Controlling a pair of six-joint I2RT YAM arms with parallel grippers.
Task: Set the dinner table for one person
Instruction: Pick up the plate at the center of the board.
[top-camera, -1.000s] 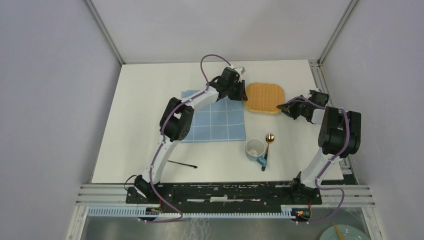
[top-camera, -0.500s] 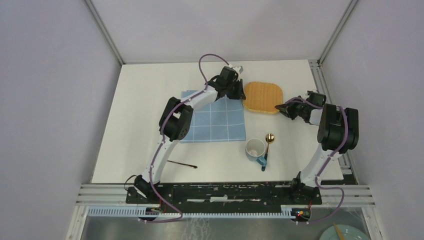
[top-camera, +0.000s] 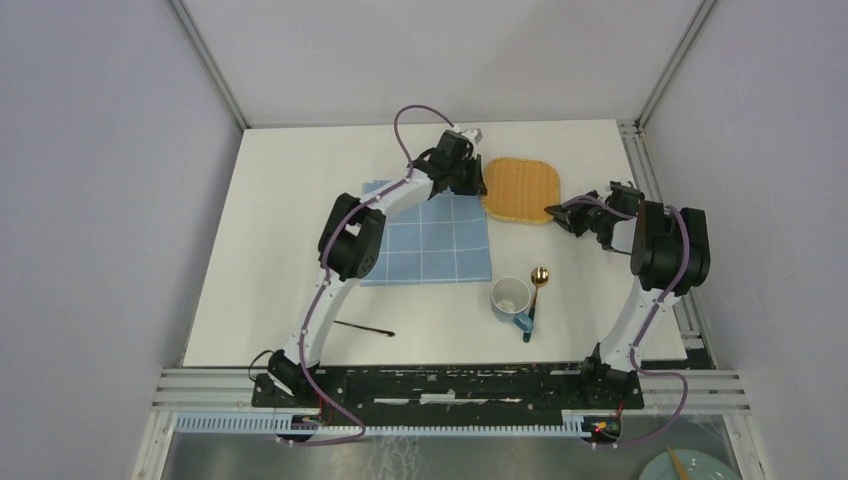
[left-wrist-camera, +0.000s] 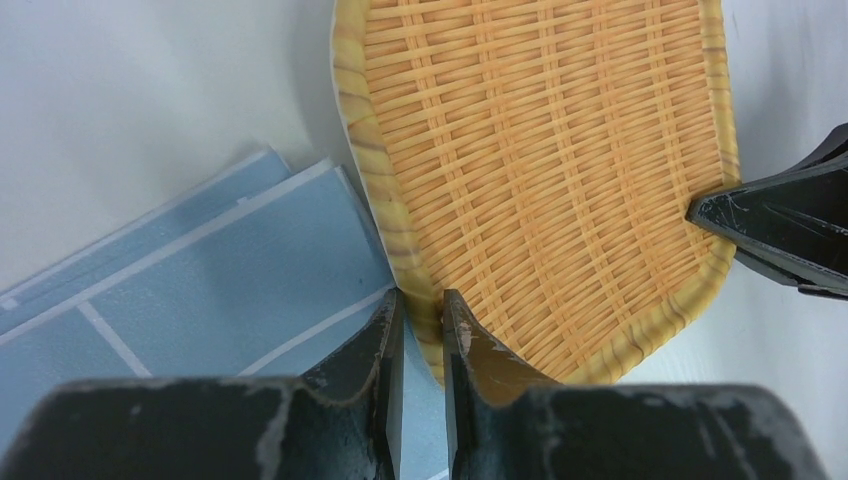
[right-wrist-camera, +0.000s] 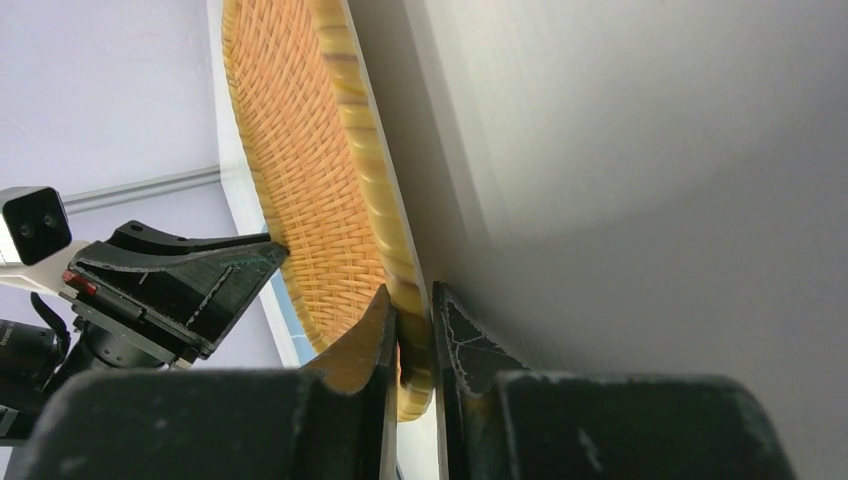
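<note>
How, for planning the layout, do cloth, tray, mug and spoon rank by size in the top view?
1. cloth
2. tray
3. mug and spoon: too close to rank; the spoon is longer but thinner.

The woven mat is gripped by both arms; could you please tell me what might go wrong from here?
1. The left fingers and right fingers each pinch only the thin rim of the woven mat; if the arms fall out of step, it may bend or slip.
2. The mat's edge meets the corner of the blue checked cloth, so sliding it could ruck the cloth.
</note>
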